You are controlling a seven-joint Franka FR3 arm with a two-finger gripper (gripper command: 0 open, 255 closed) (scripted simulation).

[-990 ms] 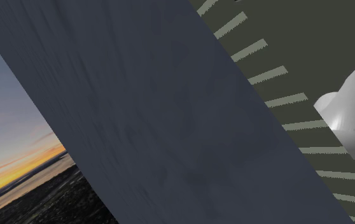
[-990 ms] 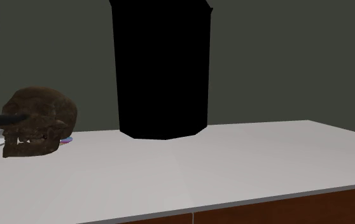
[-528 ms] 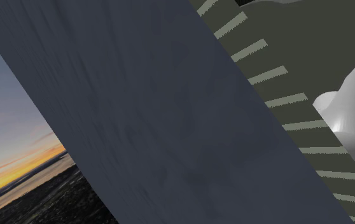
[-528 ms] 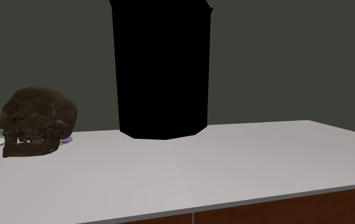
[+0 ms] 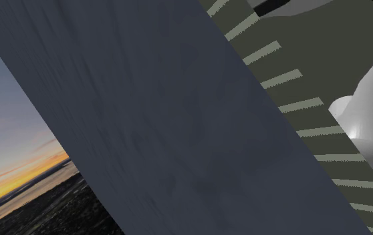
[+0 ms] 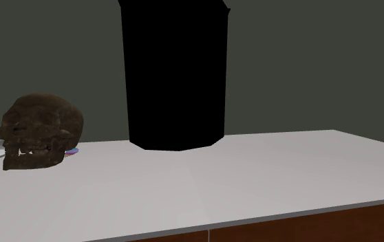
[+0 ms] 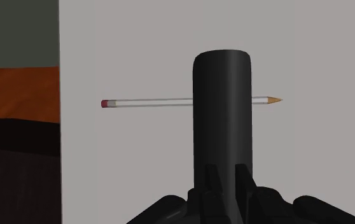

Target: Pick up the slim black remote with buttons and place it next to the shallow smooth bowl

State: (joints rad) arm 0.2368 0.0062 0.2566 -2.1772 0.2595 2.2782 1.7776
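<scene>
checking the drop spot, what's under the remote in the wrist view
A pencil lies on the white table beneath the black remote held in the gripper. Its eraser end and tip show either side; its middle is covered by the remote.

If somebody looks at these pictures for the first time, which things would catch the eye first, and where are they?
A brown skull sits on the white table at the second exterior view's left, with a tall black shape standing behind it near the middle. In the wrist view, the black remote stands up from the hand, which grips it. A pencil lies on the table behind it.
</scene>
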